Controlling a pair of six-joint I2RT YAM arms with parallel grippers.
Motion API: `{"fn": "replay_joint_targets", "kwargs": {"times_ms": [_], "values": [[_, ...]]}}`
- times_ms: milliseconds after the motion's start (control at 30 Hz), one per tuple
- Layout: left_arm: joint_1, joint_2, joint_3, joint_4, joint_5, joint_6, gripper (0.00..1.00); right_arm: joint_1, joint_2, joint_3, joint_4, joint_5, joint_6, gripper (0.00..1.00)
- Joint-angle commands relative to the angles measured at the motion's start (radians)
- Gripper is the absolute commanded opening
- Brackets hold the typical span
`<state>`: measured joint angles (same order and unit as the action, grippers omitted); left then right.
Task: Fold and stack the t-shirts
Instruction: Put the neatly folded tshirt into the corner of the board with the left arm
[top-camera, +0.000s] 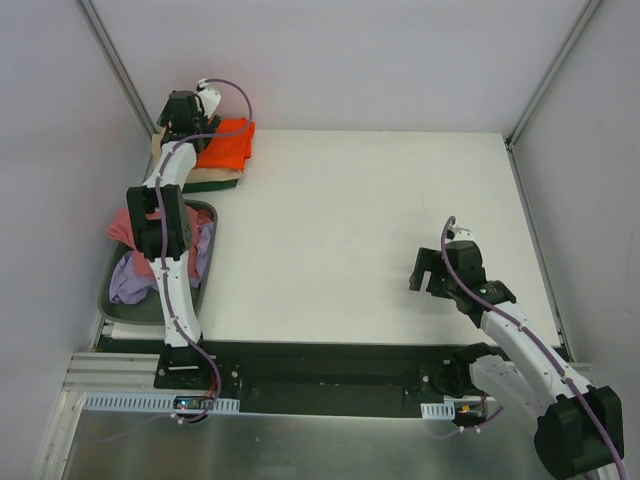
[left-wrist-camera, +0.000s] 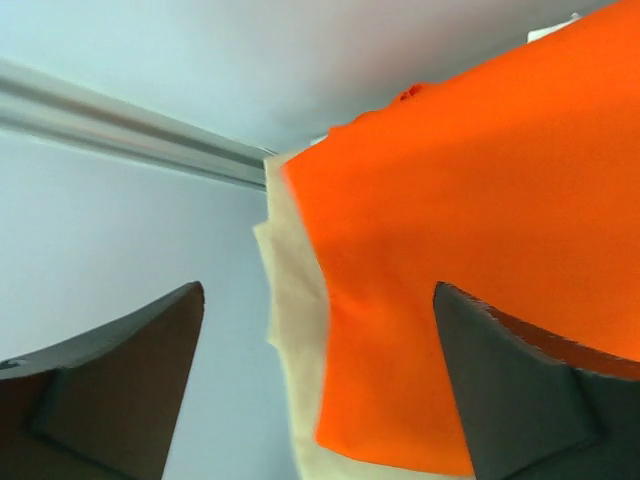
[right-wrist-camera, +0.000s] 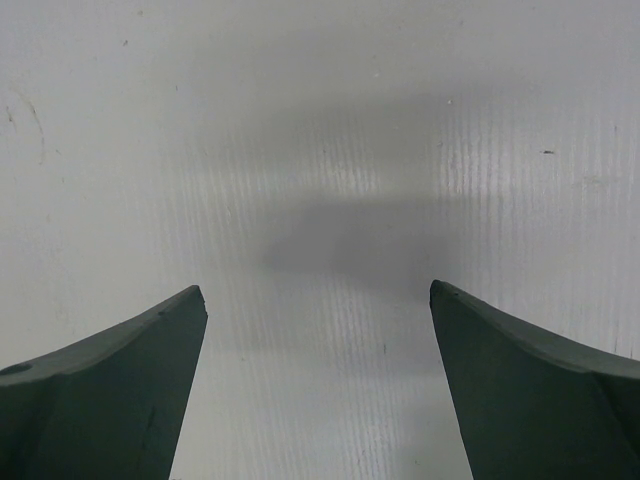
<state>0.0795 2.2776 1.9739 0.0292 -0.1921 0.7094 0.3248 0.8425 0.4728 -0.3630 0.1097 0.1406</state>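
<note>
A folded bright orange t-shirt (top-camera: 230, 143) lies on top of a tan shirt (top-camera: 205, 176) and a dark green one (top-camera: 225, 185) in a stack at the table's far left corner. My left gripper (top-camera: 183, 110) hovers over the stack's far left edge, open and empty. In the left wrist view the orange shirt (left-wrist-camera: 480, 250) and the tan shirt (left-wrist-camera: 295, 330) lie between and below the spread fingers (left-wrist-camera: 120, 380). Pink (top-camera: 128, 226) and lilac (top-camera: 128, 282) shirts are in the basket. My right gripper (top-camera: 428, 270) is open and empty over bare table (right-wrist-camera: 320, 230).
The dark grey basket (top-camera: 118, 305) stands at the left edge beside the left arm. White walls and metal frame posts (top-camera: 120, 70) enclose the table. A black rail (top-camera: 320, 375) runs along the near edge.
</note>
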Motion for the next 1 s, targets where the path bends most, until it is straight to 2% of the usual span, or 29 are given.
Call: {"fn": "replay_joint_targets", "kwargs": {"times_ms": [0,167,267,367,400,467,500,567,633,800,867,967], "values": [[-0.001,-0.131,-0.021,-0.014,0.008,-0.140,0.99,-0.004,-0.023,0.035,-0.005,0.028,0.005,0.96],[-0.049,-0.271,-0.050,-0.058,-0.023,-0.316,0.99,-0.004,-0.033,0.047,0.001,0.007,0.011,0.96],[-0.076,-0.386,-0.064,-0.138,-0.023,-0.494,0.99,-0.006,-0.046,0.053,-0.001,-0.011,-0.002,0.96],[-0.076,-0.542,-0.156,-0.218,0.107,-0.704,0.99,-0.004,-0.037,0.047,0.009,-0.002,0.033,0.96],[-0.076,-0.599,-0.209,-0.219,0.190,-0.794,0.99,-0.004,-0.028,0.050,0.021,-0.017,0.034,0.96],[-0.136,-0.726,-0.326,-0.219,0.340,-0.837,0.99,-0.007,-0.005,0.064,0.032,-0.062,0.030,0.96],[-0.177,-0.781,-0.398,-0.219,0.294,-0.837,0.99,-0.006,0.009,0.070,0.032,-0.096,0.028,0.96],[-0.300,-0.903,-0.557,-0.218,0.077,-0.867,0.99,-0.006,0.030,0.066,0.045,-0.160,0.022,0.96],[-0.407,-1.030,-0.732,-0.219,-0.018,-0.936,0.99,-0.006,0.032,0.047,0.056,-0.174,0.019,0.96],[-0.475,-1.370,-1.194,-0.219,0.062,-1.224,0.99,-0.007,-0.089,-0.017,0.085,-0.148,0.028,0.96],[-0.480,-1.492,-1.357,-0.221,0.091,-1.281,0.99,-0.009,-0.153,-0.036,0.093,-0.119,0.033,0.96],[-0.480,-1.656,-1.507,-0.271,0.086,-1.327,0.99,-0.009,-0.242,-0.082,0.127,-0.116,0.050,0.96]]}}
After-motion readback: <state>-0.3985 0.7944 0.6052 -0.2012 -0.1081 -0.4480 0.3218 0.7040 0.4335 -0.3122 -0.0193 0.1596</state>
